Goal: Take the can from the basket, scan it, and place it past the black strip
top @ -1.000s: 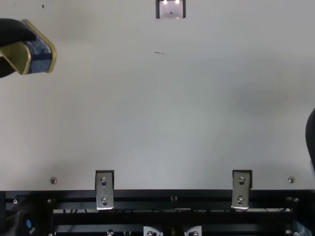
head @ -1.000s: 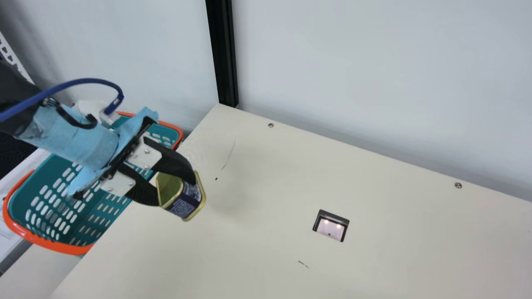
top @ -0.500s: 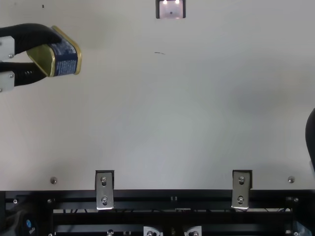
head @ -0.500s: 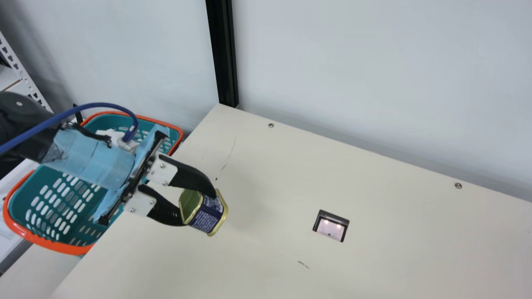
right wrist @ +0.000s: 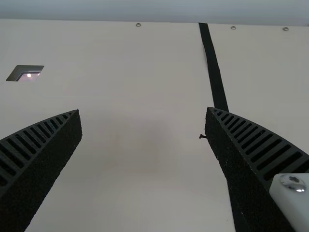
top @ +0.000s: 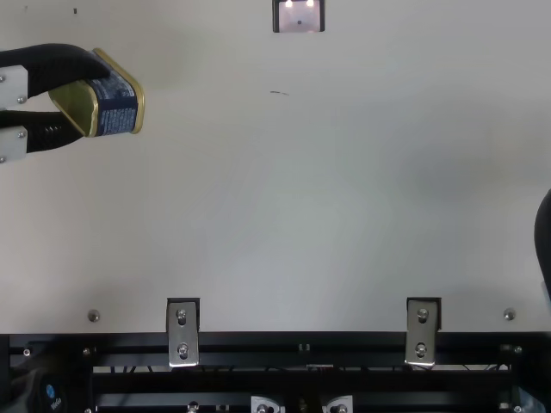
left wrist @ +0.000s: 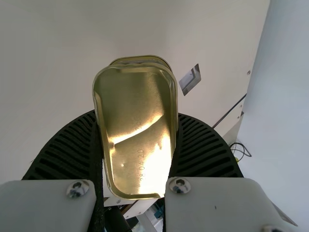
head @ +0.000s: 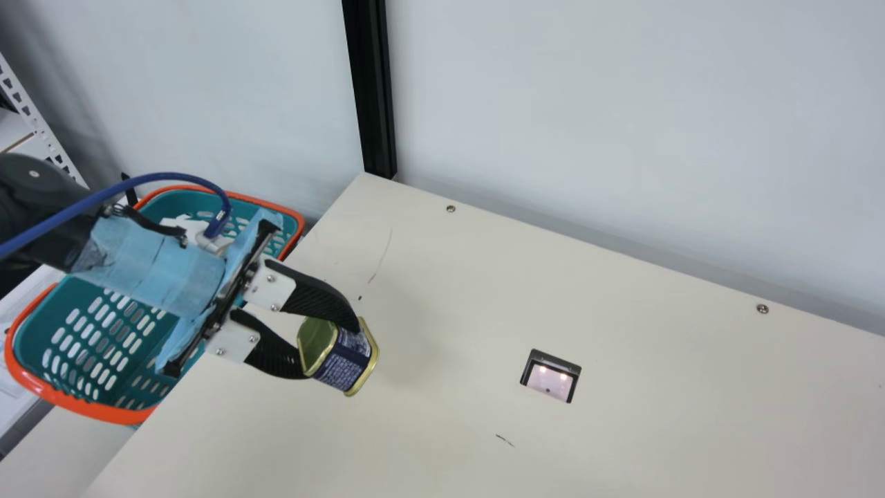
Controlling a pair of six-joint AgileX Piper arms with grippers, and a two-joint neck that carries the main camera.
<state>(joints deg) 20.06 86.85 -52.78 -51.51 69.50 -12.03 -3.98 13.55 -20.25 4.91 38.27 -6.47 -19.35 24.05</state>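
- Main view: the left gripper (head: 330, 351) is clamped on the can (head: 342, 360), holding it tilted beyond the basket (head: 104, 413), which sits behind and partly beneath that arm. The scanner window (head: 550, 380) lies ahead of the fingertips, well apart from them. The next move is probably to carry the can there; the scan could fail if the code sits under a finger or faces away from the glass.
- Top view: the can sticks out past the fingertips. Its gap to the surface (top: 258, 215) is hard to judge from this steep slant, so a low approach might knock its rim on the surface and twist it in the grip.
- Left wrist view: a shiny metal end faces back between the two fingers, which press the can's sides. Smooth metal and rounded corners could let it pivot if the squeeze is light or the wrist turns fast.
- Right wrist view: the right gripper (right wrist: 143, 111) is spread apart with nothing between its fingers. The black strip (right wrist: 215, 77) runs beyond one fingertip; releasing the can too early would likely leave it short of that line.
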